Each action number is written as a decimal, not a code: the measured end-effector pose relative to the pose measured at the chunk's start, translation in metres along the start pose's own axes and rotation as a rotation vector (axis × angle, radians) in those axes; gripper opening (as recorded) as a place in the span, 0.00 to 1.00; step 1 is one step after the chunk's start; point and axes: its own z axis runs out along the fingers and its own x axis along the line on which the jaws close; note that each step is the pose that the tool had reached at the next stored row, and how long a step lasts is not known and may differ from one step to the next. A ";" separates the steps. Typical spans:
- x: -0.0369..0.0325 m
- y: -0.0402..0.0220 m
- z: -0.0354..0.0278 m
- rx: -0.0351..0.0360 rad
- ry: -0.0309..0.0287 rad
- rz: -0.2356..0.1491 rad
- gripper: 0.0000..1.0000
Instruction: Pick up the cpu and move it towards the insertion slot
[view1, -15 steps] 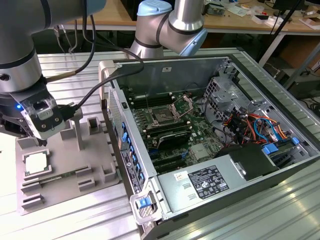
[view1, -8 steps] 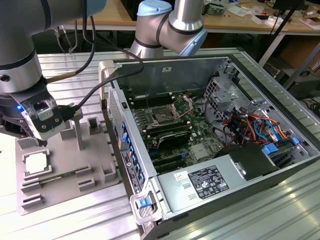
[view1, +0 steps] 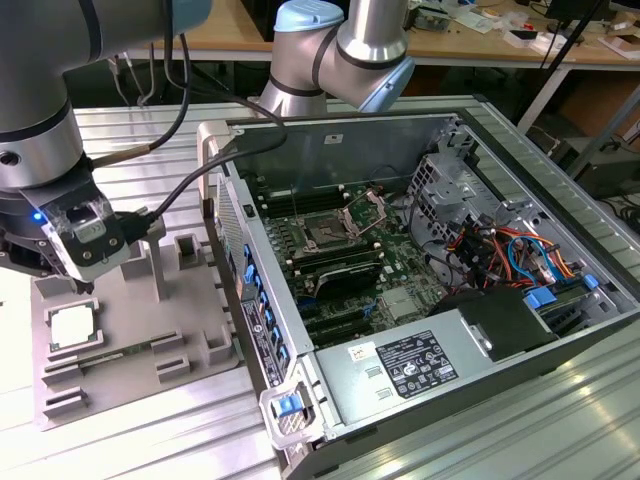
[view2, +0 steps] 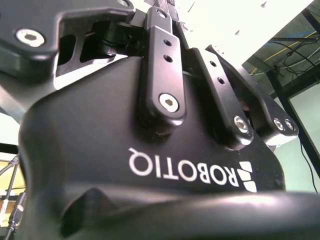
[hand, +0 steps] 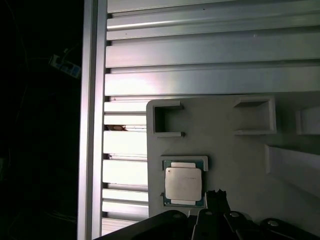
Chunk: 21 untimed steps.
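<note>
**Gripper** (view1: 80, 275): black unit under the wrist of the arm (view1: 45, 120), hanging low over the far corner of the grey tray (view1: 190, 320). It is closed. It is not carrying the cpu.

**Cpu** (hand: 183, 183): just beside the gripper's tip in the first wrist view, and directly beneath the gripper in the exterior view. It lies flat in its seat on the tray, silvery lid up, with a green border showing round the lid. The gripper does not touch it.
- Handling, as judged: light, thin and stiff. The metal lid is smooth and likely slippery. The underside contacts and corners are probably fragile.
- Hold, as judged: by two opposite edges, kept level, with modest squeeze. The seat's raised lip runs along one side and wraps the corners. The two flanking sides look freer for access.

**Grey tray**: moulded, with raised rectangular frames and posts near the gripper. It rests on a slatted metal table (view1: 150, 135).

**Computer case** (view1: 470, 300): open, on the far side of the tray from the gripper, with a green board inside.

**Insertion slot** (view1: 325, 232): dark square socket with a shiny frame and a raised bracket. It is well apart from the gripper, beyond the case's near wall.
</note>
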 end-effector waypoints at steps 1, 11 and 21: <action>0.0000 0.0000 0.0002 0.0000 -0.0001 0.000 0.11; 0.0005 -0.0001 0.0025 0.0000 -0.0001 0.000 0.11; 0.0028 -0.0003 0.0047 -0.0001 -0.0002 0.000 0.11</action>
